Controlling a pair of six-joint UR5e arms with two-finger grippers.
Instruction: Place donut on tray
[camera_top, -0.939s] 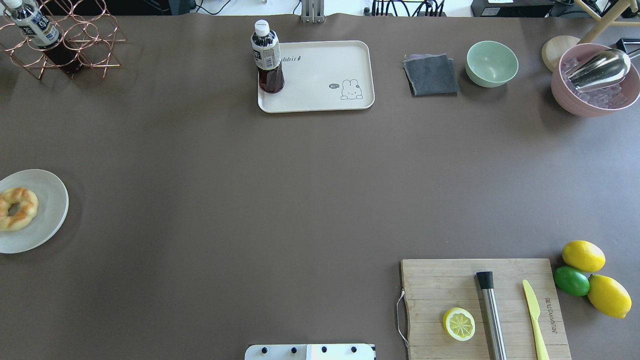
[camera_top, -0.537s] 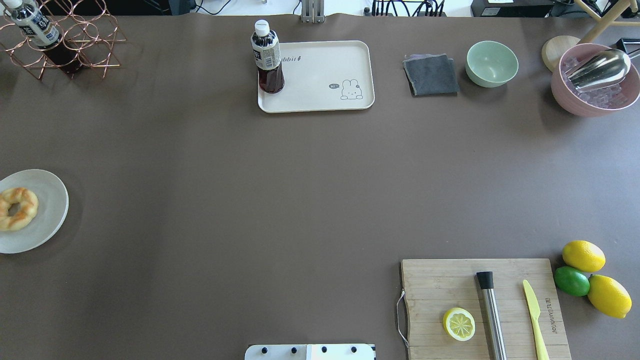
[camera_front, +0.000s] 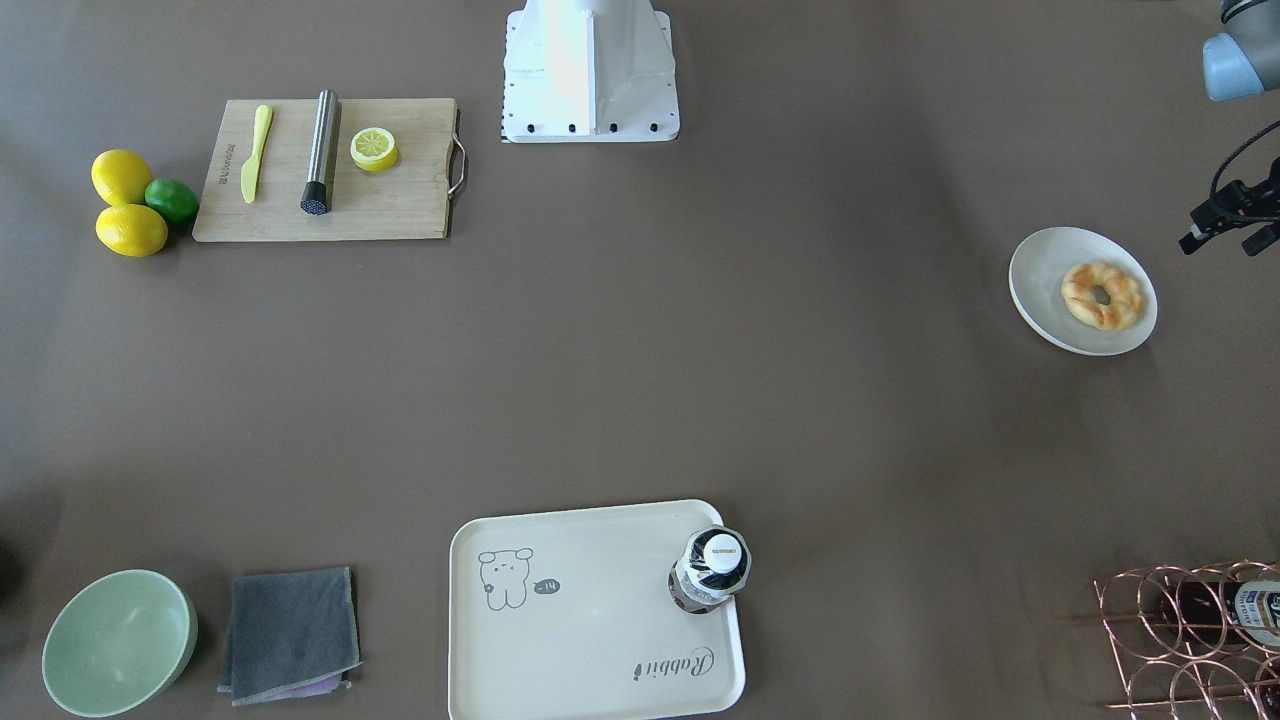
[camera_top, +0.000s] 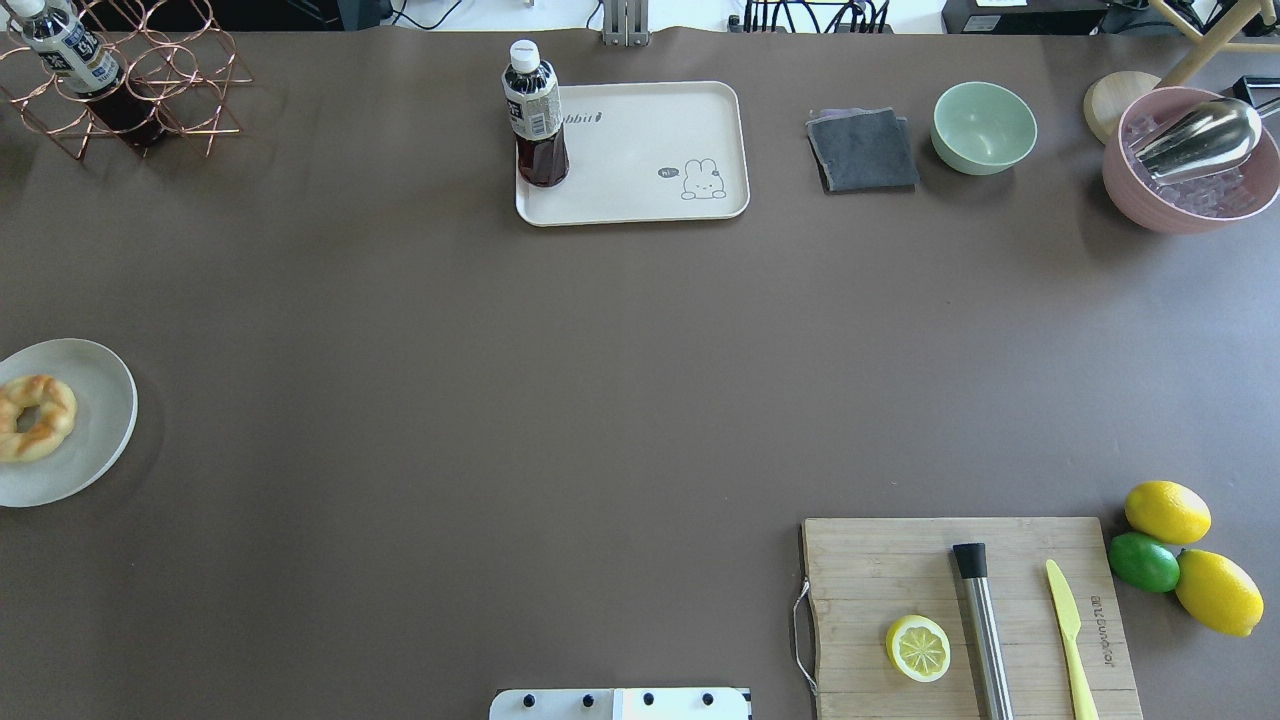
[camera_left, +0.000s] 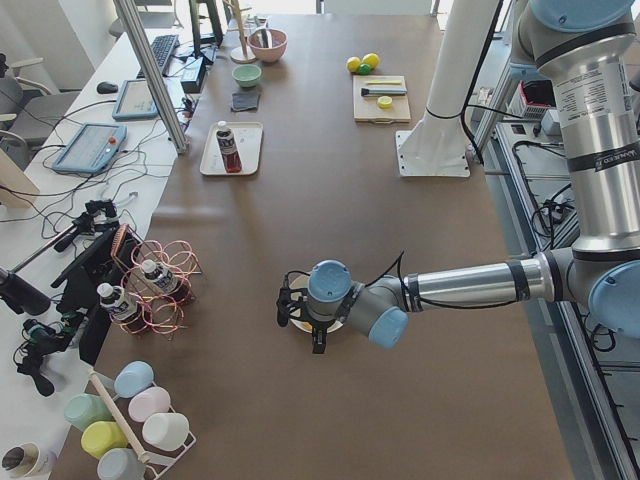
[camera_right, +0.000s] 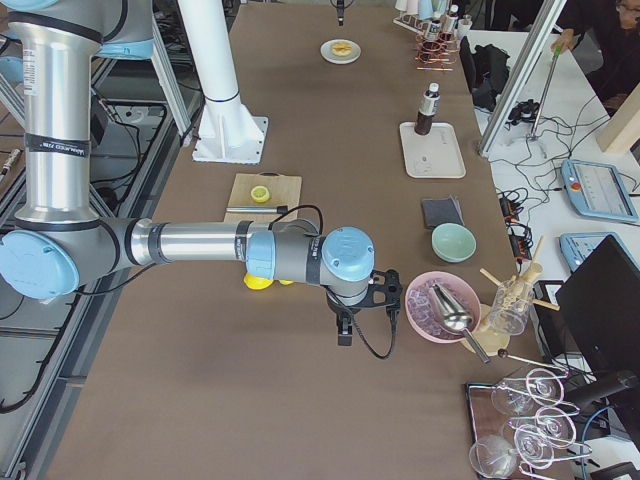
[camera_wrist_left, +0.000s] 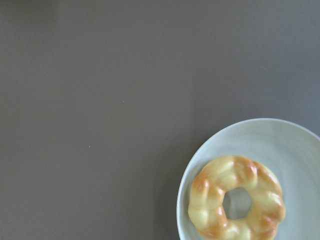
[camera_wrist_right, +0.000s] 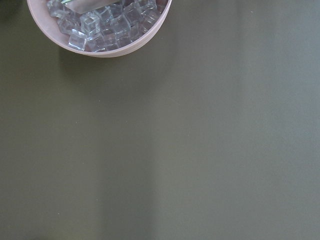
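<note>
Jaws: open on both arms. The L gripper (camera_left: 317, 343) showed clearly in the side and front views, and the R gripper (camera_right: 343, 335) only in the side view. Neither wrist cam had any fingers in frame.

The donut (camera_top: 33, 417) lay flat on a round pale plate (camera_top: 100, 420) at the table's L edge, hole up. It wasn't on the tray (camera_top: 650, 150), which sat well apart at the far side, approx. mid-table. A dark drink bottle (camera_top: 535, 115) stood upright on the tray's L end, and the rabbit drawing was at the other end. In the L side view the L gripper hung pointing down over the plate. Its wrist cam had the donut in the lower R corner of frame.

The R gripper hung pointing down near a pink bowl (camera_top: 1150, 215) of ice cubes w/ a metal scoop (camera_top: 1200, 135) in it. Its wrist cam caught only the bowl's edge and bare table.

Also on the table: a green bowl (camera_top: 984, 125) beside a grey cloth (camera_top: 862, 150), and a cutting board (camera_top: 870, 570) w/ a lemon half (camera_top: 918, 648).
</note>
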